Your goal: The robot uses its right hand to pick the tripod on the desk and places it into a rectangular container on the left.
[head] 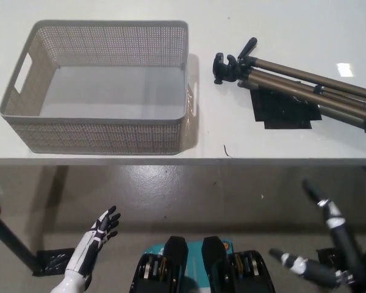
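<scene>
A folded tripod [299, 85] with bronze legs and a black head lies on the white desk [232, 140] at the right, its head pointing left. The rectangular container [100, 85], a grey perforated basket with nothing in it, stands on the desk's left part. My black right hand [323, 244] hangs open below the desk's front edge at the lower right, well short of the tripod, fingers spread. At the lower left my white left hand [94, 244] rests open below the desk edge.
A black patch [287, 110] lies on the desk under the tripod's legs. The desk's front edge [183, 160] runs across the picture between my hands and the objects. Grey floor shows below it.
</scene>
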